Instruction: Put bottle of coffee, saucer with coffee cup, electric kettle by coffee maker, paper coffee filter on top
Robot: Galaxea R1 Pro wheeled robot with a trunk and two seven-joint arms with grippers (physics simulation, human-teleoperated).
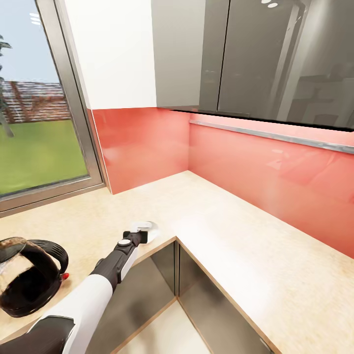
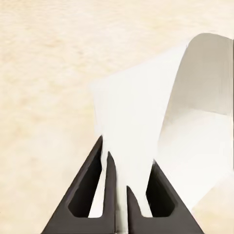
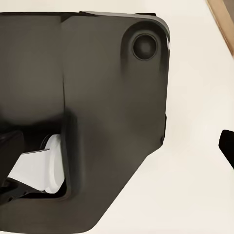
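My left gripper (image 1: 141,227) reaches out over the inner corner edge of the kitchen countertop (image 1: 236,231). It is shut on the paper coffee filter (image 1: 152,230), a pale white cone. In the left wrist view the dark fingers (image 2: 92,195) pinch the filter's (image 2: 141,107) edge, and its open mouth faces away over the mottled beige top. The electric kettle (image 1: 27,275), clear glass with a black loop handle, stands on the counter at the lower left, beside my left arm. The coffee maker, bottle of coffee, saucer, coffee cup and kitchen shelf are out of view.
The counter is L-shaped, with a red backsplash (image 1: 147,142) behind and glossy dark-grey wall cabinets (image 1: 246,54) overhead. A window (image 1: 34,123) lies at the left. Dark cabinet fronts (image 1: 196,290) drop below the corner. The right wrist view has a dark robot part (image 3: 97,97) over pale floor.
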